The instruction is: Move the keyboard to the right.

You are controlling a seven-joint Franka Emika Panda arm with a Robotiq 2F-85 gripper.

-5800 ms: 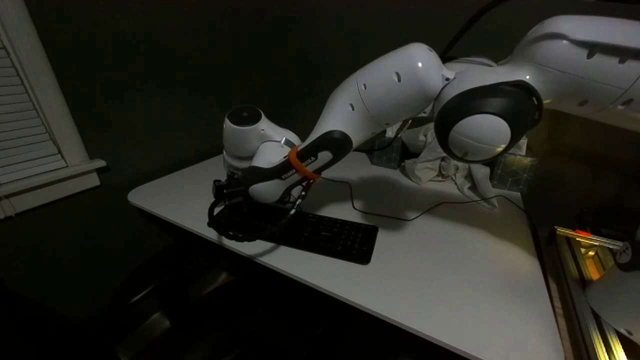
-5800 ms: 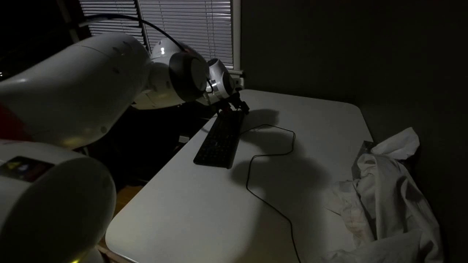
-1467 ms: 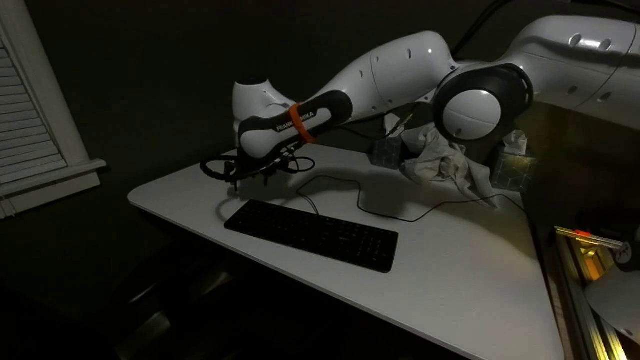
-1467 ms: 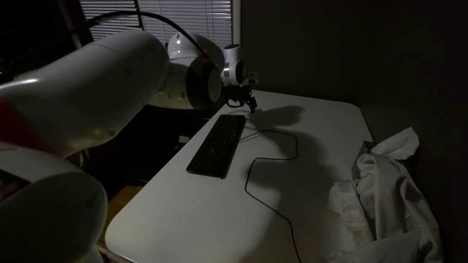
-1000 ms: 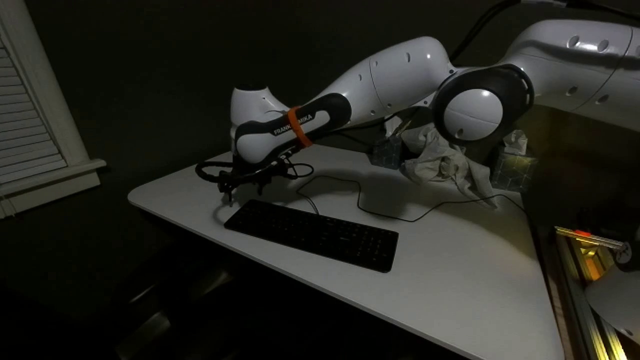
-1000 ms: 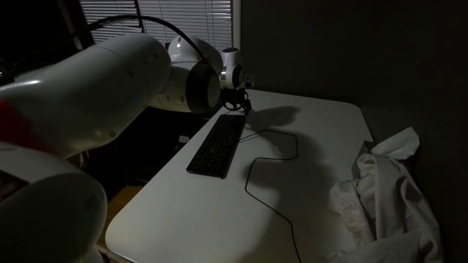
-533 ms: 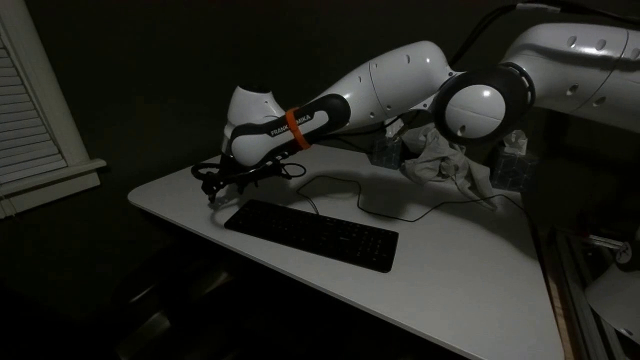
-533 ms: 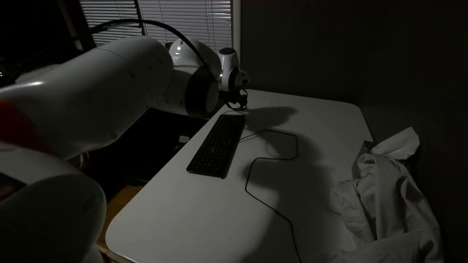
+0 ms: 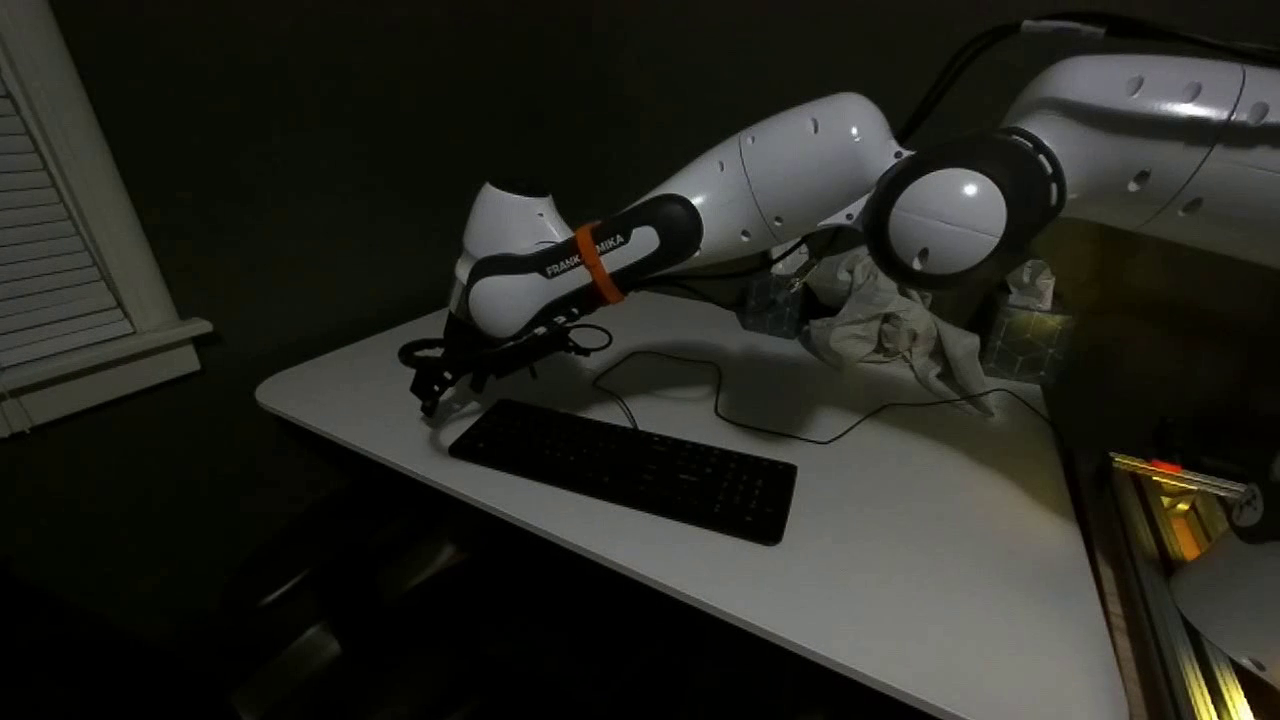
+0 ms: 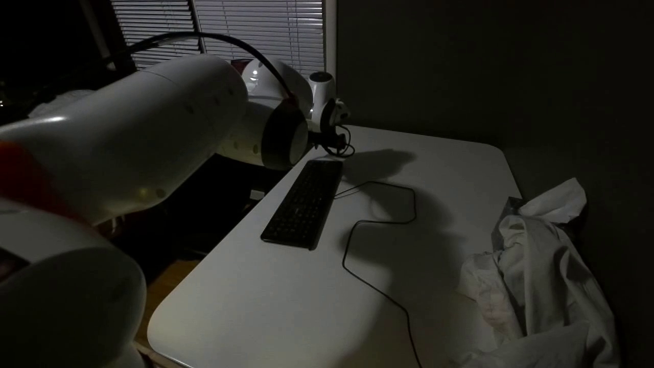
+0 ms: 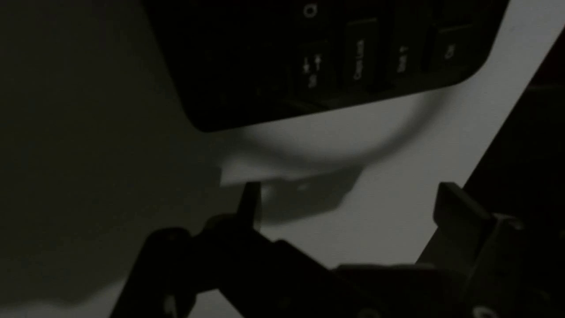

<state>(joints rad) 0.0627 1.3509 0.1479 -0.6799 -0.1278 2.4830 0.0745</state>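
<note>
The long black keyboard (image 9: 625, 470) lies flat on the white table near its front edge. It also shows in an exterior view (image 10: 305, 204). Its thin dark cable (image 9: 716, 385) runs loosely across the table. My gripper (image 9: 455, 397) is low over the table, just past the keyboard's far end, tilted and apart from it. In the wrist view my gripper (image 11: 351, 196) is open, with nothing between its fingers. The keyboard's end (image 11: 335, 70) with the Tab, Caps Lock and Ctrl keys lies ahead of the fingers there. Whether the fingertips touch the table I cannot tell.
The table's front edge (image 9: 600, 560) runs close along the keyboard. A crumpled pale cloth (image 9: 890, 320) lies at the back between two patterned tissue boxes (image 9: 773, 305) (image 9: 1028, 335). A dark wall stands behind. The scene is dim.
Since 5.8 s ago the keyboard has shifted a little toward the robot's base, and my gripper has come off its far end. Over the last 1.5 s the gripper lowered and tilted; the keyboard stayed still.
</note>
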